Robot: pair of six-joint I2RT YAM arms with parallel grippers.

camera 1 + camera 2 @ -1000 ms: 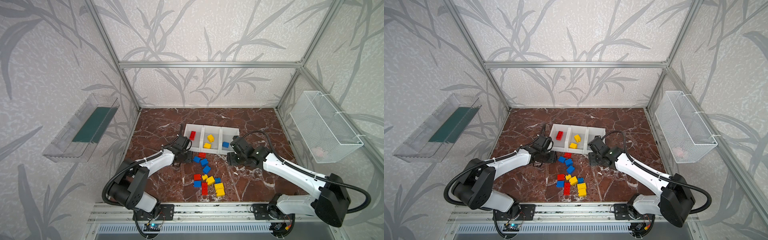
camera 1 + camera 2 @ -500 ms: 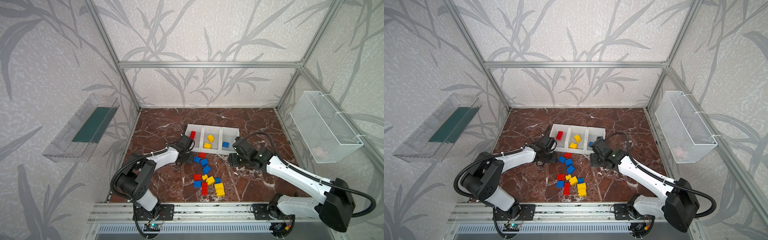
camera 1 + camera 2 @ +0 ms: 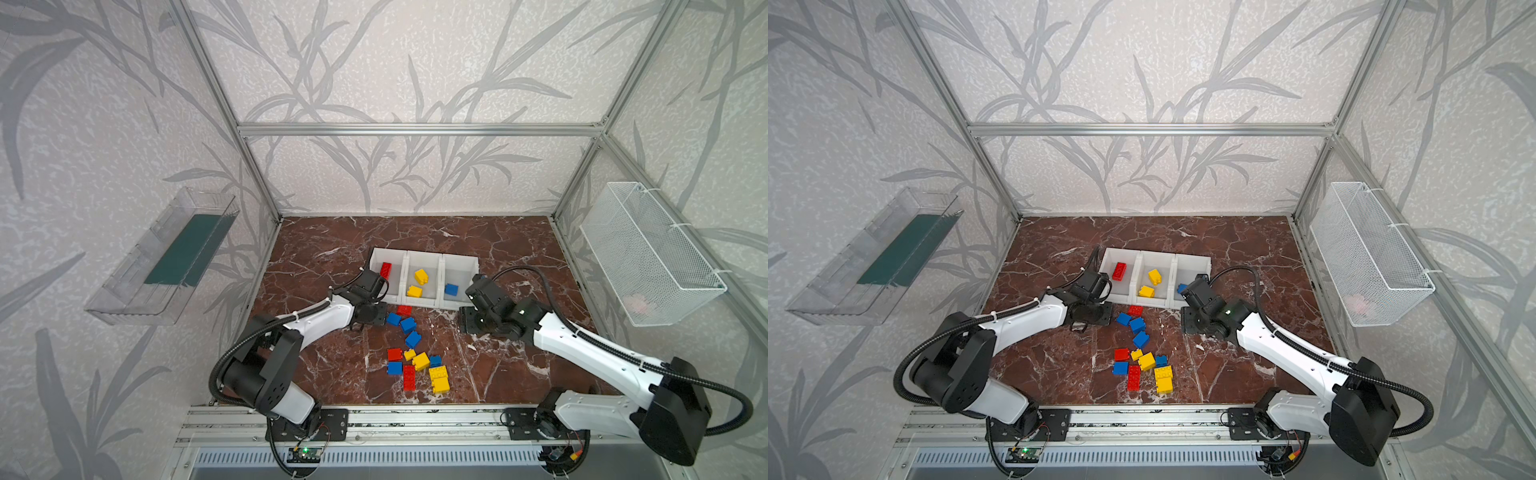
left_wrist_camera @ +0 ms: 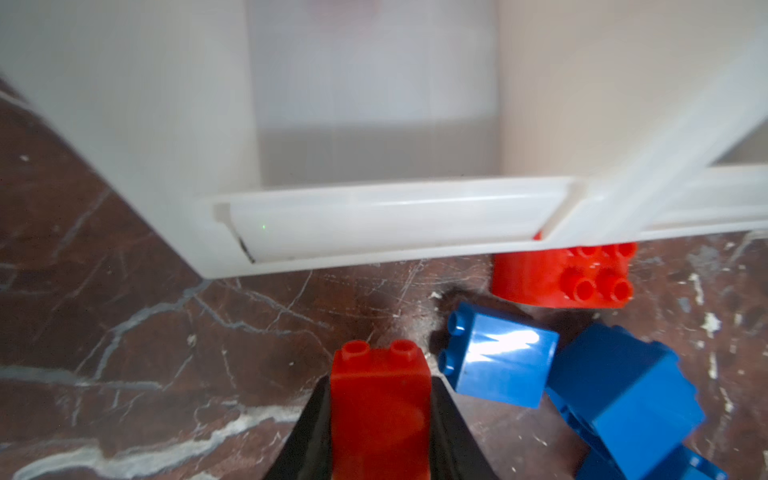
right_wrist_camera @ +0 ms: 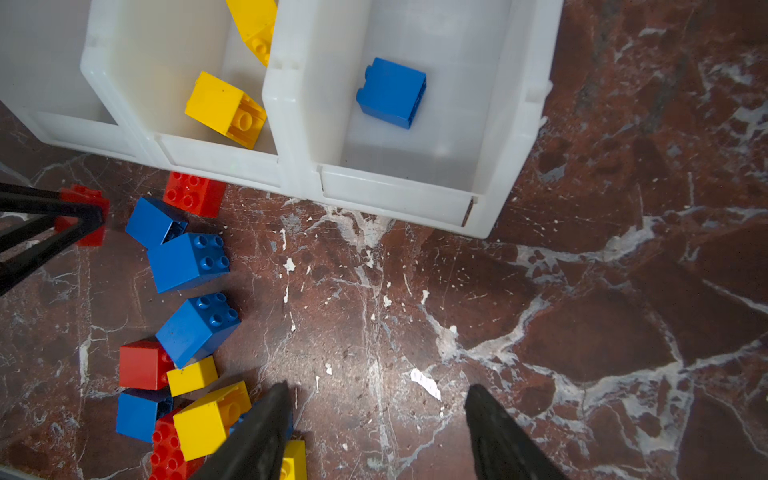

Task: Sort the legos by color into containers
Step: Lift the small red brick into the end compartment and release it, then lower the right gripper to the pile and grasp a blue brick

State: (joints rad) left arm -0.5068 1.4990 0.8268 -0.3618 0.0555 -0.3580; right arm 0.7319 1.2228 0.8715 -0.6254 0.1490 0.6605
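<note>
Three joined white containers (image 3: pixel 405 274) stand mid-table in both top views. The left one holds a red lego (image 3: pixel 385 270), the middle one two yellow legos (image 3: pixel 420 276), the right one a blue lego (image 5: pixel 391 92). My left gripper (image 4: pixel 380 382) is shut on a small red lego (image 4: pixel 380 415), low over the marble just before the left container's front lip (image 4: pixel 374 224). Beside it lie a red lego (image 4: pixel 561 278) and blue legos (image 4: pixel 498 361). My right gripper (image 5: pixel 378 386) hangs open over bare marble in front of the right container, holding nothing.
A loose cluster of red, blue and yellow legos (image 3: pixel 419 368) lies nearer the front rail (image 3: pixel 374 419). On the right wall hangs a wire mesh basket (image 3: pixel 648 253), and on the left wall a clear tray with a green base (image 3: pixel 166 257).
My left gripper has closed on the small red lego in front of the left container. The right gripper stays open and has barely shifted.
</note>
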